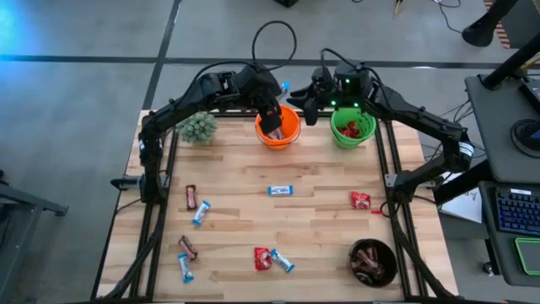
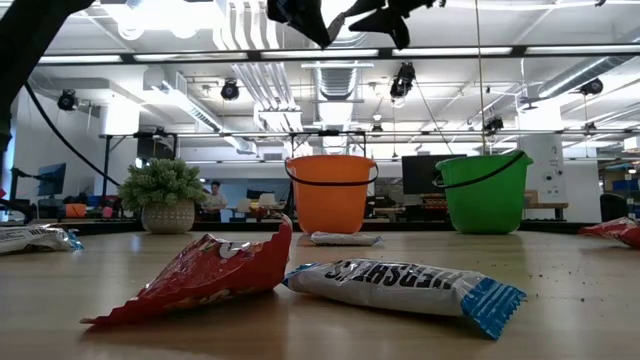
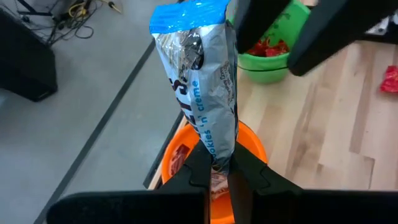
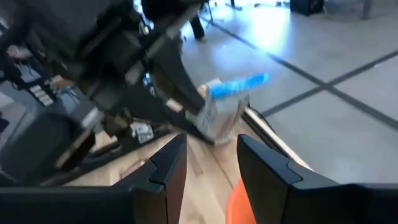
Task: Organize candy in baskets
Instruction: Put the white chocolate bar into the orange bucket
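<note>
The left tool (image 1: 272, 116) hangs directly over the orange pail (image 1: 278, 127), clamped on a candy packet (image 3: 202, 93). Just to its right is the right tool (image 1: 314, 100), with the green pail (image 1: 352, 127) right of that. The plant (image 1: 197, 127) sits left of the left tool. Nearer the tabletop's (image 1: 321, 219) front edge lie loose candies (image 1: 281, 190); the black bowl (image 1: 372, 262), apparently holding candy, sits far front-right.
</note>
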Action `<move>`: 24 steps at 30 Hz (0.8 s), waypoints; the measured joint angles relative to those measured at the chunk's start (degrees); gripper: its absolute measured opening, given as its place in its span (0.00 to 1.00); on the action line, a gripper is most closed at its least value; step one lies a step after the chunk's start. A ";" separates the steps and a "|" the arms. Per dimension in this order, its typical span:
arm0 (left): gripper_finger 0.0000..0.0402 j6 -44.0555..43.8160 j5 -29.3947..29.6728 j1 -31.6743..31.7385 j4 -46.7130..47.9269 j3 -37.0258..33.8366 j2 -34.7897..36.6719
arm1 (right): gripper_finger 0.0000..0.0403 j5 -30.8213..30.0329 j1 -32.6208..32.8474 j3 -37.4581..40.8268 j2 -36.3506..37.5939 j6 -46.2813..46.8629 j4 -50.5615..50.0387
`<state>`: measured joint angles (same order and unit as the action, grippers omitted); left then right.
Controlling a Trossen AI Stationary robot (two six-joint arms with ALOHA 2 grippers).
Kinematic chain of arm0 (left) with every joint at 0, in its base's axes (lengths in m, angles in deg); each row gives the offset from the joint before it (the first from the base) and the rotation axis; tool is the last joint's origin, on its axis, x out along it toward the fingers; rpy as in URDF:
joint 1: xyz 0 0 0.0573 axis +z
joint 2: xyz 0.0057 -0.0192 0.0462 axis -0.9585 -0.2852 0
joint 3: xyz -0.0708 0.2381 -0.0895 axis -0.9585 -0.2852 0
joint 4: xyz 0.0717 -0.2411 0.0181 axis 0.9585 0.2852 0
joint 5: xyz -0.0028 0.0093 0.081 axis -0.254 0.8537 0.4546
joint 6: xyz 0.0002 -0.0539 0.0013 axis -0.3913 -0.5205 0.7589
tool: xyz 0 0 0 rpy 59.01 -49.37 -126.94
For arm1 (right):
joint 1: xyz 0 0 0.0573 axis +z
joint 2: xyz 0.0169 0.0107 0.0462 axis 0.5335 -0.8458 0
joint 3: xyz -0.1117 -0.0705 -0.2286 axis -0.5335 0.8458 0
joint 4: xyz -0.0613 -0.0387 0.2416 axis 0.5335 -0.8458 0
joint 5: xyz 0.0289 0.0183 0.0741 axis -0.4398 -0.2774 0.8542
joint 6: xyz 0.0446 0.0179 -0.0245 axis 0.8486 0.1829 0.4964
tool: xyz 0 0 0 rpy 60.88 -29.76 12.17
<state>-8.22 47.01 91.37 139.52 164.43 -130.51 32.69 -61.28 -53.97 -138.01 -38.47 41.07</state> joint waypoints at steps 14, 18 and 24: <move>0.00 0.25 -1.57 -0.04 -1.77 0.00 0.00 | 0.33 -0.44 -0.02 0.00 -1.95 1.97 6.92; 0.00 0.26 -1.99 -0.02 -1.64 0.00 -0.02 | 0.33 -0.46 -0.13 -0.16 -2.96 3.61 7.95; 0.00 0.82 -2.55 -0.04 -1.94 0.00 -0.07 | 0.33 -4.05 -0.12 -0.24 -3.58 4.34 7.49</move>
<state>-7.40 44.47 91.32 137.58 164.43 -130.57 28.65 -61.40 -54.21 -141.60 -34.13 48.56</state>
